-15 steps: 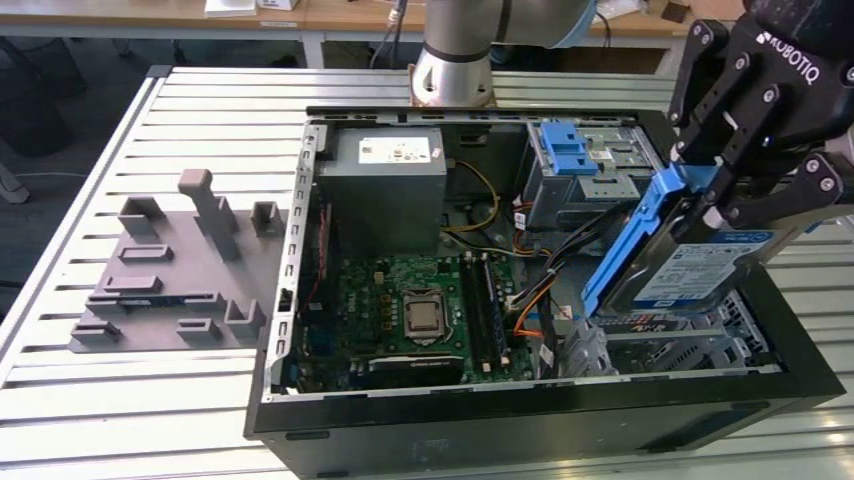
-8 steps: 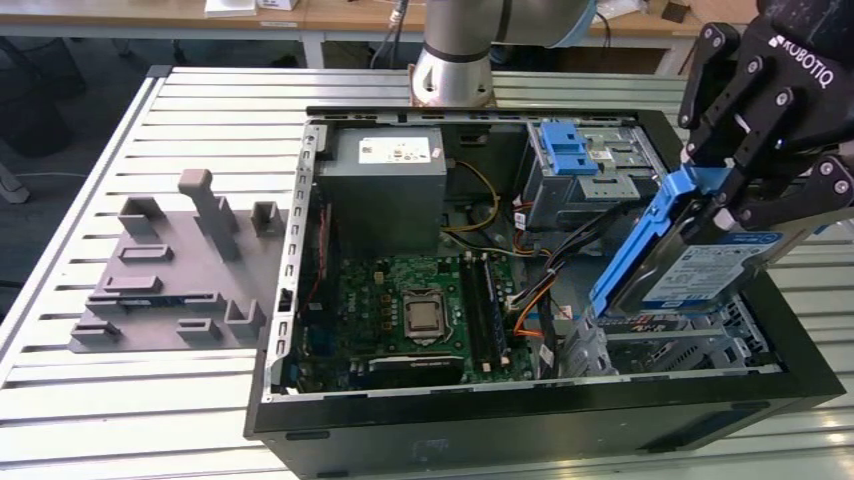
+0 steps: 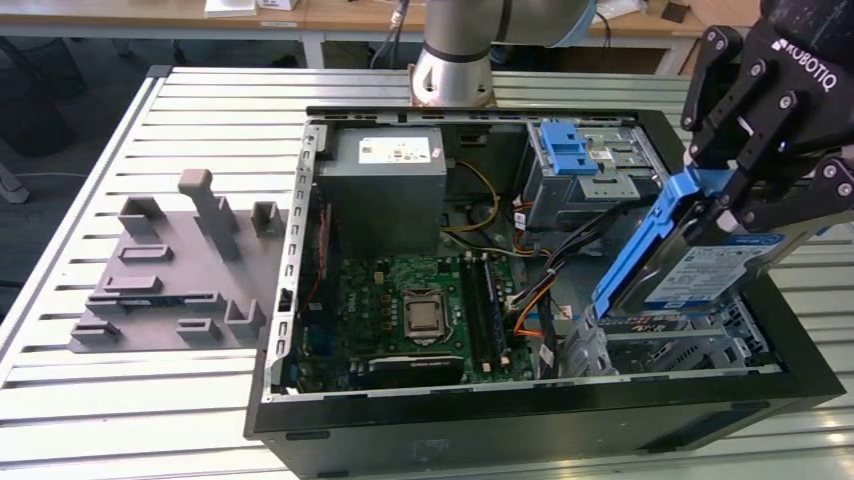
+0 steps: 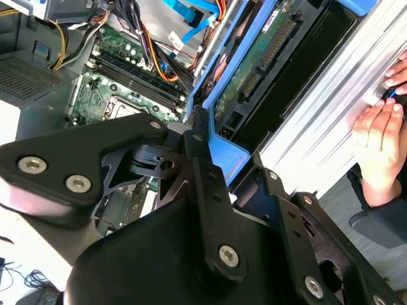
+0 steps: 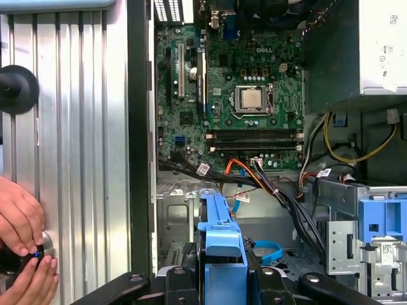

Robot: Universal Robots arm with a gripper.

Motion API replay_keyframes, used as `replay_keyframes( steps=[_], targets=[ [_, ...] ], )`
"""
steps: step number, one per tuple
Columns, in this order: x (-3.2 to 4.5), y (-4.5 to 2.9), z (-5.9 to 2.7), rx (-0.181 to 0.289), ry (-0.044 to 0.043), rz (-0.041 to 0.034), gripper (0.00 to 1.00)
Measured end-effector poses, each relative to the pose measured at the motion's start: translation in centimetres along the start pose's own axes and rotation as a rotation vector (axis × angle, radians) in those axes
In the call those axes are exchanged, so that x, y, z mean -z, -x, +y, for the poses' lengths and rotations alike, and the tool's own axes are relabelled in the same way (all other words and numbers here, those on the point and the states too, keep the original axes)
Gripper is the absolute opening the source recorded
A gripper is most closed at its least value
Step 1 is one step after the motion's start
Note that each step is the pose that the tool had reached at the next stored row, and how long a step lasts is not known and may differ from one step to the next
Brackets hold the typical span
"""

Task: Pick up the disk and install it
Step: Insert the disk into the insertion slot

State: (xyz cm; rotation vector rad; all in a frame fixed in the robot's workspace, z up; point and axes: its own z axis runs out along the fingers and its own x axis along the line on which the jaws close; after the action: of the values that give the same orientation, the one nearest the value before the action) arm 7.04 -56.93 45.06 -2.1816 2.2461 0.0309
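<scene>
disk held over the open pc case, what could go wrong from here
The disk hangs tilted in the gripper, so its blue bracket could catch on the metal drive cage. The loose cables beside it could get pinched. A person's hand lies on the table beside the case, near the arm.

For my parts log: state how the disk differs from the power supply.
The disk is a flat slab edged by a blue bracket; the power supply is a bulky grey box. The disk hangs tilted in the gripper's fingers over the computer case; the power supply sits mounted inside it. Both bear labels.
</scene>
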Motion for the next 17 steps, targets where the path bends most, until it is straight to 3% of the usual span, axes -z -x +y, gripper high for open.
replay_keyframes(
  steps=[17],
  targets=[
    [-0.54, -0.22, -0.48, 0.007, 0.0002, -0.0001, 0.36]
  ],
)
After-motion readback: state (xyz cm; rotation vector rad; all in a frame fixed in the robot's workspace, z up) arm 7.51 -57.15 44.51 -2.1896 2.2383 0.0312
